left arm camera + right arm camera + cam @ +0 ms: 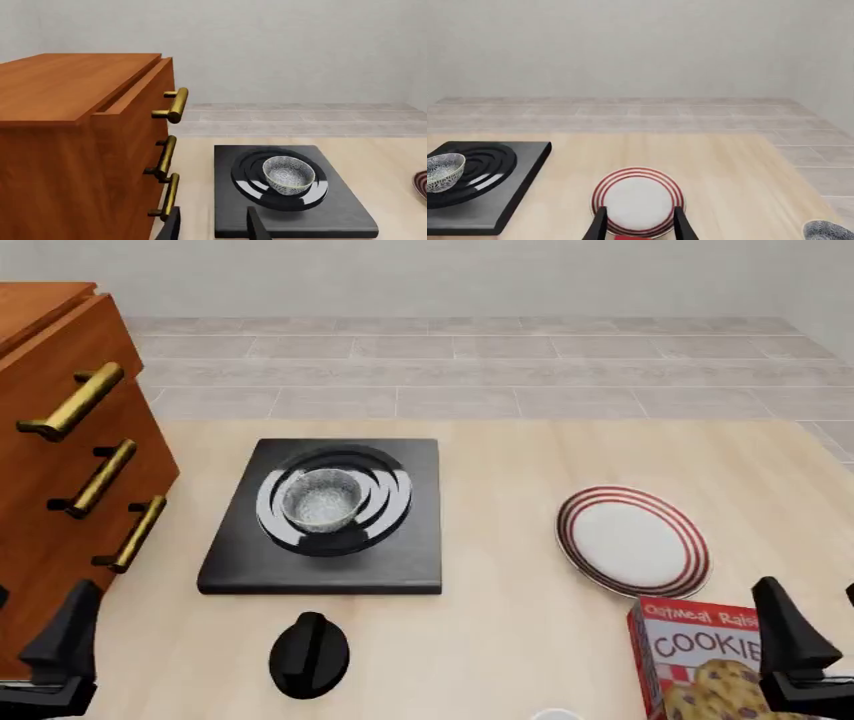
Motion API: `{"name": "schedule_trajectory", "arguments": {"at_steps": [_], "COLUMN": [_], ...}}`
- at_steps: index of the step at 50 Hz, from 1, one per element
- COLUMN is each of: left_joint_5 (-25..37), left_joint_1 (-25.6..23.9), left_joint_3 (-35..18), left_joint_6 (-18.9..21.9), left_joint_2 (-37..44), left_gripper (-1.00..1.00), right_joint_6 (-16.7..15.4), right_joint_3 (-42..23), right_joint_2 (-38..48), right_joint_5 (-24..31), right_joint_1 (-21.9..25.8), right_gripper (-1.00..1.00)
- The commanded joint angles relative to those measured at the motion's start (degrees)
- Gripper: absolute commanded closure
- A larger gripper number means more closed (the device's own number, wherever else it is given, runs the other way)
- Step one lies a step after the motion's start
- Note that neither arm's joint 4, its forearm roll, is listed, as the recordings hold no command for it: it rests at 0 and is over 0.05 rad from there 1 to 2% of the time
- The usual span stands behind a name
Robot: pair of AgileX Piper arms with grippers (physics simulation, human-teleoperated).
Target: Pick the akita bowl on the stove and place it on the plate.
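Front view: akita bowl sits on stove, plate to its right; both grippers' fingers spread, holding nothing.

On your left stands a wooden cabinet with three brass handles down its front, all the drawers shut. A black round knob lies on the pale wood tabletop near you. To your right, a red cookie box sits at the near edge. Beyond the tabletop you see a grey tiled floor.
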Motion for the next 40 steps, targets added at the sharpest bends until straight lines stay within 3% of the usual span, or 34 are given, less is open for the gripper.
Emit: {"name": "schedule_trajectory", "arguments": {"at_steps": [1,12,13,16,18,23,27,33,35,40], "left_joint_5": [-0.07,-0.07,-0.07,-0.07,-0.07,-0.07,-0.07,-0.07,-0.07,-0.07], "left_joint_1": [0.0,0.0,0.0,0.0,0.0,0.0,0.0,0.0,0.0,0.0], "left_joint_3": [-0.17,-0.17,-0.17,-0.17,-0.17,-0.17,-0.17,-0.17,-0.17,-0.17], "left_joint_6": [0.0,0.0,0.0,0.0,0.0,0.0,0.0,0.0,0.0,0.0], "left_joint_2": [0.29,0.29,0.29,0.29,0.29,0.29,0.29,0.29,0.29,0.29], "left_gripper": [-1.0,-1.0,-1.0,-1.0,-1.0,-1.0,-1.0,-1.0,-1.0,-1.0], "right_joint_6": [-0.63,-0.46,-2.1,-1.22,-2.19,-2.39,-4.39,-3.91,-1.39,-1.51], "right_joint_3": [1.17,1.28,0.97,0.28,-4.07,-6.67,-8.4,-11.86,-13.33,-15.75], "right_joint_2": [-1.46,-0.87,0.35,1.54,3.57,6.08,14.84,19.51,21.65,25.19], "right_joint_5": [-1.4,-1.42,-1.76,-1.87,0.43,0.59,-3.08,-4.09,-4.18,-4.51], "right_joint_1": [0.74,1.32,2.62,2.81,4.09,4.47,6.96,9.2,10.08,12.04], "right_gripper": [-1.0,-1.0,-1.0,-1.0,-1.0,-1.0,-1.0,-1.0,-1.0,-1.0]}}
